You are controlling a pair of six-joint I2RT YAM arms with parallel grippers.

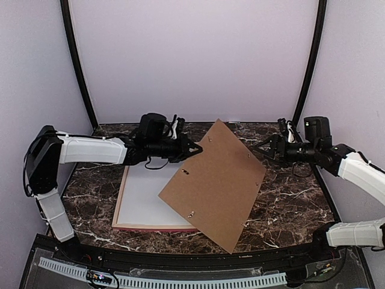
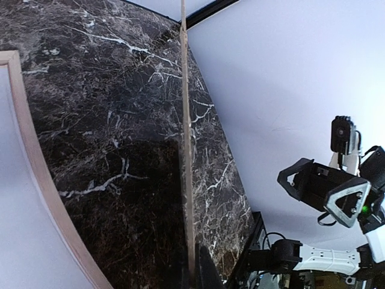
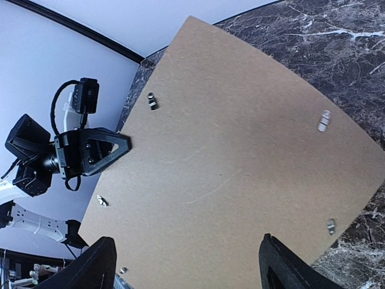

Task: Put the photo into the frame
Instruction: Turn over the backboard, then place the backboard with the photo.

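Observation:
The frame [image 1: 120, 203] lies flat on the table with its pale wood reverse up and a pink edge showing at the front. Inside it lies a plain white sheet, the photo [image 1: 147, 192] with its reverse up. My left gripper [image 1: 198, 147] is shut on the upper left edge of the brown backing board [image 1: 213, 180], which it holds tilted over the frame's right part. The left wrist view shows the board's thin edge [image 2: 186, 150] between my jaws, beside the frame rail [image 2: 36, 156]. My right gripper [image 1: 261, 147] stands open just right of the board, facing the board's back [image 3: 240, 138].
The table is dark marble [image 1: 295, 205] with pale walls round it and a black rail along the near edge. Small metal turn clips [image 3: 323, 120] sit on the board's back. My left gripper [image 3: 114, 147] shows past the board's far edge in the right wrist view.

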